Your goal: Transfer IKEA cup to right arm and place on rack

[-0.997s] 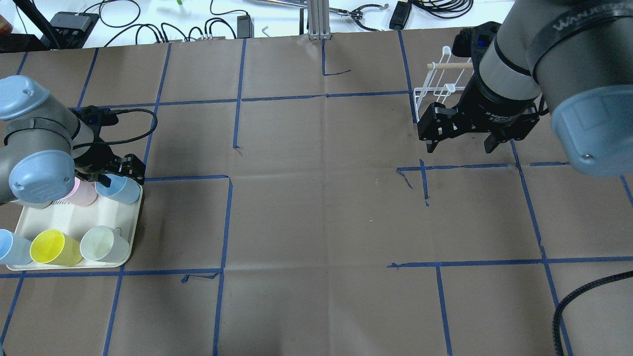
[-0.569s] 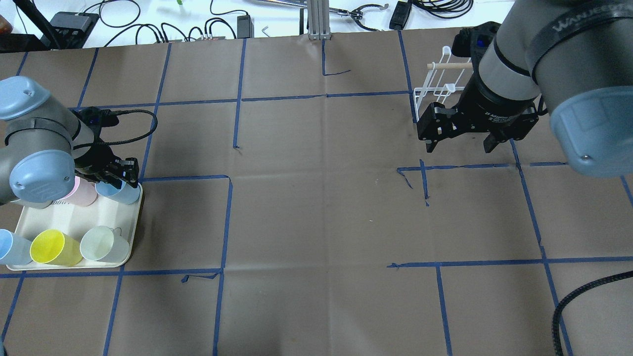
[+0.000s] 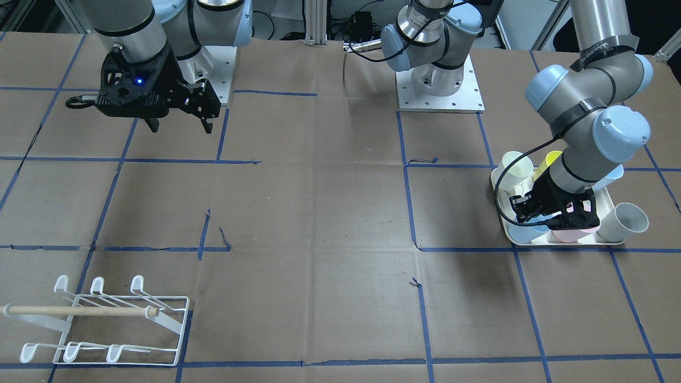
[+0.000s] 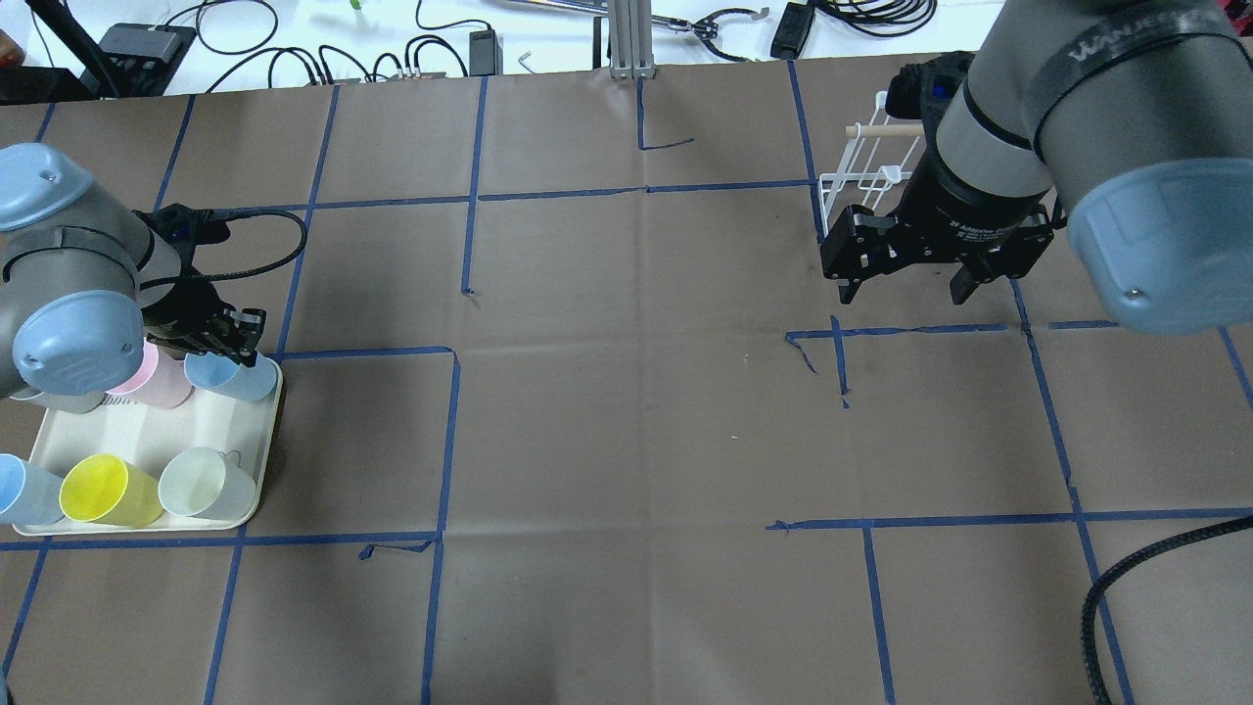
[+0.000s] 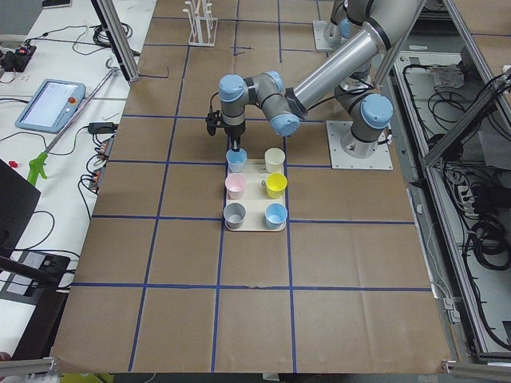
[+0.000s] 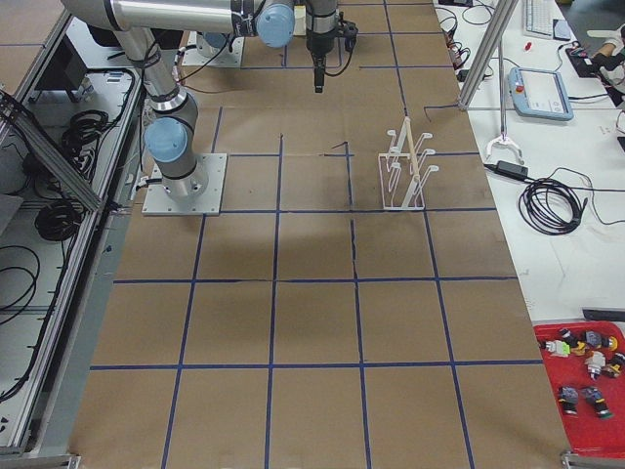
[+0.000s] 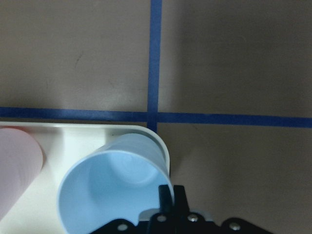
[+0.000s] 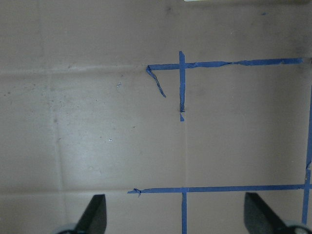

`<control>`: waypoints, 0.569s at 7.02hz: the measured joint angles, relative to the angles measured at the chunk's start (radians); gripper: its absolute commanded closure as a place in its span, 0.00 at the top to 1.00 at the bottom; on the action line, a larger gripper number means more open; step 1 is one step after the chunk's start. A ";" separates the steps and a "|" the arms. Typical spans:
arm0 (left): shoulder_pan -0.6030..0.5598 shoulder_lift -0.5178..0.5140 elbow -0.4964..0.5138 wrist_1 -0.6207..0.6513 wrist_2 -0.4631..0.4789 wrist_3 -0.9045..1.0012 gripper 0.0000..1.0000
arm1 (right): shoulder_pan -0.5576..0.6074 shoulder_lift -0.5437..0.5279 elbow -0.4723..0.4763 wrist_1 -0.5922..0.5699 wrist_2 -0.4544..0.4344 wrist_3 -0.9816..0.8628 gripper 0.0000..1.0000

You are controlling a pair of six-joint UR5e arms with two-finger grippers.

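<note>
View from behind the robot, over its shoulders. Nearest, at the left edge of the brown paper worktop (image 4: 626,441), a white tray (image 4: 147,431) holds several upright cups. A yellow cup (image 4: 108,490) and a pale cup (image 4: 201,482) stand in its near row, and a pink cup (image 4: 164,384) stands behind them.

Beside the pink one, in the tray's far right corner, stands the blue cup (image 4: 235,378), mouth up. The left fingers (image 4: 237,329) come down onto its right rim. A second ago they stood apart, one on either side of the cup wall. Now they are clenched and pinch the rim, one inside and one outside, as the left wrist view shows clearly. The cup has not left the tray.

This looks like a grasp just completed. Lifting the cup, carrying it toward the middle and handing it over all remain to be done.

Farther off, on the right, the right arm (image 4: 998,147) hangs above the worktop. The right fingers (image 4: 848,286) are spread wide and hold nothing, and the arm has drifted a little farther from the robot. Farthest, just beyond them, stands the rack (image 4: 861,181), white wire with a wooden dowel (image 4: 881,129), with no cup on it
</note>
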 measured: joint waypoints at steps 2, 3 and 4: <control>-0.002 0.032 0.045 -0.062 0.027 -0.006 0.00 | 0.001 0.003 0.001 -0.040 0.038 0.006 1.00; -0.003 0.061 0.102 -0.155 0.032 -0.017 0.00 | 0.000 0.004 0.008 -0.079 0.116 0.031 1.00; -0.008 0.082 0.188 -0.276 0.031 -0.034 0.00 | 0.000 0.002 0.020 -0.121 0.209 0.084 1.00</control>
